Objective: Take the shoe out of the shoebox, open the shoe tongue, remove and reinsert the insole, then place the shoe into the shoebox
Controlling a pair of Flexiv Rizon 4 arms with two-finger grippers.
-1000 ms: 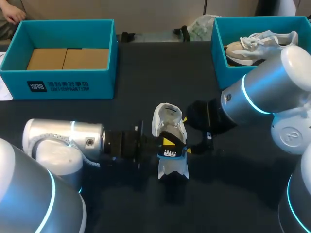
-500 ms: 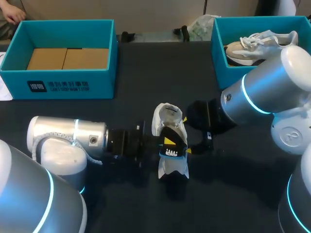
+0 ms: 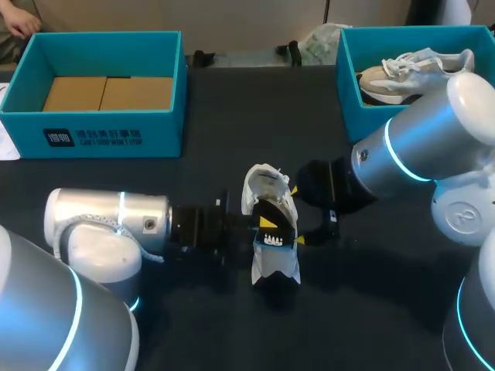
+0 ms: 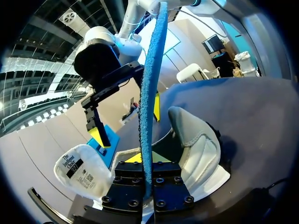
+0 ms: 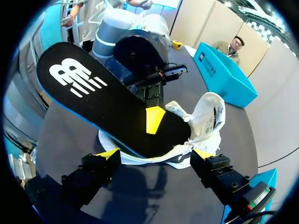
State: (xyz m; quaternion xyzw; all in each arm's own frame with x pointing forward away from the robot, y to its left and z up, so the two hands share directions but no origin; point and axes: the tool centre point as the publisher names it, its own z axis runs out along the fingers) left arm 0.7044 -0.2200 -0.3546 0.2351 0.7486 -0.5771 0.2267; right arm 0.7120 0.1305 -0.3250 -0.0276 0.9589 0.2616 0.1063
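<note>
"What is the left pincer gripping?"
"It is clamping the black, blue-backed foam insole, whose one end is sitting inside the white mesh sneaker."
"And the right pincer?"
"It is gaping wide beside the sneaker, which is resting on the dark counter."

Silver arms, cyan rings, seemingly black yellow-tipped end effectors.

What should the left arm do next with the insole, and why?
Probably lower the insole deeper into the shoe. The left gripper pinches it on edge, only its far end sits in the opening, and the tongue is folded back, leaving room.
</note>
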